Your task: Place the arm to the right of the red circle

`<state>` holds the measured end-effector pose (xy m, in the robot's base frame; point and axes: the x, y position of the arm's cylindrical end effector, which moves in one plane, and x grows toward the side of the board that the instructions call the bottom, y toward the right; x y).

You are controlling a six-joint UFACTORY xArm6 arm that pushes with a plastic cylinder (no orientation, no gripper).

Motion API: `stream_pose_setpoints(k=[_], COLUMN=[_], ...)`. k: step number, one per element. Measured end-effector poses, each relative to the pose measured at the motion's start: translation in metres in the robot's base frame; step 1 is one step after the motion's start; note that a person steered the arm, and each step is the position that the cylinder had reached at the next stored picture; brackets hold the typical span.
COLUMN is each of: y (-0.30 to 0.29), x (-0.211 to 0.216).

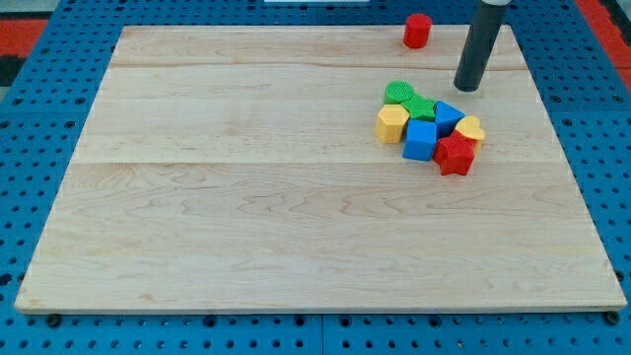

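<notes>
Seven clustered blocks — my tip just above-right.

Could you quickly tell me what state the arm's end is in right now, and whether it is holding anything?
No gripper: my tip is a bare rod end, holding nothing, touching no block. It sits right of and below the red cylinder, above the block cluster, nearest the blue block.

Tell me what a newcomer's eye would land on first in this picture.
First, the tight cluster of coloured blocks at the board's right centre: green pieces, a yellow block, blue cube and red star-like block. Next, the dark rod, my tip touching down just above and right of that cluster. Last, the lone red circle at the view's top edge, up and left of the tip.
</notes>
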<state>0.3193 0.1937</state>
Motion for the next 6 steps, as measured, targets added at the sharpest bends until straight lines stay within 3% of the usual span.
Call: stream_pose_setpoints(k=[3,4,6], y=[0.014,0.044,0.031], x=[-0.012,-0.050,-0.105])
